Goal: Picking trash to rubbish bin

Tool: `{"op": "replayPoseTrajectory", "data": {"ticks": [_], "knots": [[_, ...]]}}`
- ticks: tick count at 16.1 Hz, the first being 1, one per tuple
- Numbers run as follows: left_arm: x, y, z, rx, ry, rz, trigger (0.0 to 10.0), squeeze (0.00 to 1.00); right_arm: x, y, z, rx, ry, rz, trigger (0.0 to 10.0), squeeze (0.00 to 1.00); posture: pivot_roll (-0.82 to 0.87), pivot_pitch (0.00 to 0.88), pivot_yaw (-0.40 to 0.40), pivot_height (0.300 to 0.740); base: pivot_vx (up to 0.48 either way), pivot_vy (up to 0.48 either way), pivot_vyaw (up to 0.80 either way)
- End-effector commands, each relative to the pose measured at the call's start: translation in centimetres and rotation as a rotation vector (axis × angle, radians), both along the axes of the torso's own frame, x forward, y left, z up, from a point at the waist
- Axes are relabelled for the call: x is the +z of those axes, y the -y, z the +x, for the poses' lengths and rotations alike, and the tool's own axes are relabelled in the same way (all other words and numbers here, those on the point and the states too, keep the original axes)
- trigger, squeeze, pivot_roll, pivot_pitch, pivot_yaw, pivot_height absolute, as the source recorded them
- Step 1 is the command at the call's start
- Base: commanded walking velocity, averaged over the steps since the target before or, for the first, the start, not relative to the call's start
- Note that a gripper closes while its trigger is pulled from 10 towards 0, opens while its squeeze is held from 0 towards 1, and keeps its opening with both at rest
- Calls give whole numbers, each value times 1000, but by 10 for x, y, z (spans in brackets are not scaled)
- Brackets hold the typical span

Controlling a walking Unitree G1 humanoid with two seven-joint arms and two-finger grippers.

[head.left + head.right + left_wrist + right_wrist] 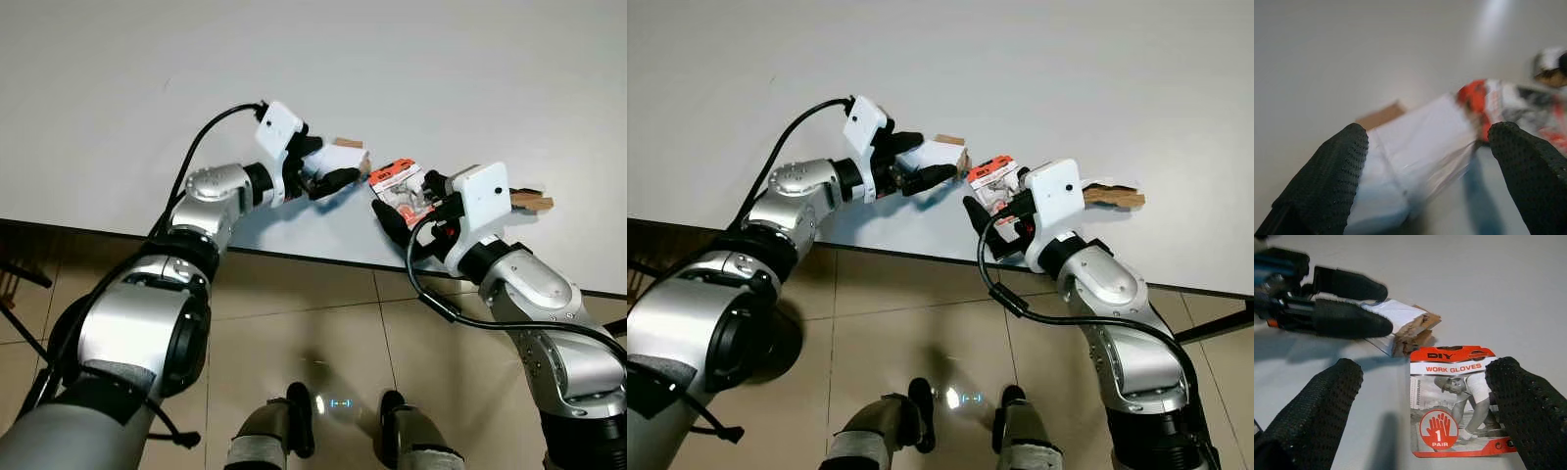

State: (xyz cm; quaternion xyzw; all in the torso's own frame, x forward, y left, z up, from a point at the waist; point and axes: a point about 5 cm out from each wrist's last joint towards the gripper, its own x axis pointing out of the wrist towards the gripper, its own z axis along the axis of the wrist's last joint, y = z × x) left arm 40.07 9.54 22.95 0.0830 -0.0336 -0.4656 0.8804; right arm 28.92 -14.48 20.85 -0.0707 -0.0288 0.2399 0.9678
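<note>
presently on the white table (118, 117), taken as the landmark for all places:

- left gripper (338, 168): over the table's near half, fingers spread to either side of a white torn carton piece (343, 157) with a brown cardboard edge. in the left wrist view the piece lies between the two pads, which do not look pressed on it yet; whether they touch it i cannot tell.
- right gripper (1425, 406): just inside the table's near edge, fingers wide apart, straddling the work gloves card (1457, 401), a red-and-white printed packet lying flat. no pinch on it.
- brown cardboard scrap (529, 202): on the table beyond the right wrist, apart from both grippers.
- floor tiles (294, 323): below the table's near edge, robot's feet visible.

risks, as judged:

- the card lies flat and thin; fingers closing from above could slide over it and push it along the table rather than lift it.
- the carton piece and the card sit near each other in mid-table, and the two grippers work close together; one arm's move could knock the other's item or the fingers could collide.
- a light hold on the torn carton could crush it or let it slip during the carry.
- where the rubbish bin stands cannot be judged from these views.
</note>
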Motion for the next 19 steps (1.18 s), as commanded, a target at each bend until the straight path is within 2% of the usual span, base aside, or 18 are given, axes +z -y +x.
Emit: {"op": "replayPoseTrajectory", "data": {"ticks": [1, 4, 6, 7, 8, 9, 10, 12, 14, 18, 19], "knots": [[20, 2, -1, -79, 70, 0, 10000, 0, -1, -4, -3, 21, -10, 4, 10000, 0, -77, 313, 114, 740, 0, 0, 0], [45, 2, -7, -249, 157, 56, 10000, 0, -2, -5, -3, 22, -12, 7, 10000, 0, -68, 315, 118, 740, 0, 0, 0], [55, -3, -10, -320, 168, 95, 10000, 0, -4, -6, -3, 26, -16, 8, 10000, 0, -60, 315, 120, 740, 0, 0, 0], [50, -5, -8, -300, 155, 184, 10000, 0, -4, -7, -3, 30, -15, 9, 10000, 0, -62, 317, 123, 740, 0, 0, 0], [36, -6, -7, -281, 113, 327, 10000, 0, -3, -8, -3, 31, -13, 10, 10000, 0, -65, 320, 124, 740, 0, 0, 0], [27, -7, -8, -296, 78, 382, 10000, 0, -3, -8, -4, 31, -13, 12, 10000, 0, -74, 325, 128, 740, 0, 0, 0], [25, -8, -8, -300, 72, 392, 10000, 0, -3, -8, -4, 30, -13, 13, 10000, 0, -74, 325, 128, 740, 0, 0, 0], [12, -13, -9, -300, -13, 417, 10000, 0, -4, -7, -6, 27, -14, 13, 10000, 0, -84, 331, 130, 740, 0, 0, 0], [-1, -17, -8, -259, -68, 443, 10000, 0, -4, -6, -9, 27, -14, 15, 10000, 0, -94, 336, 129, 740, 0, 0, 0], [3, -13, -5, -205, -25, 445, 10000, 0, -3, -5, -12, 23, -12, 16, 10000, 0, -103, 344, 122, 740, 0, 0, 0], [13, -12, -3, -181, 8, 422, 10000, 0, -3, -5, -13, 23, -12, 16, 10000, 0, -109, 348, 121, 740, 0, 0, 0]]}}
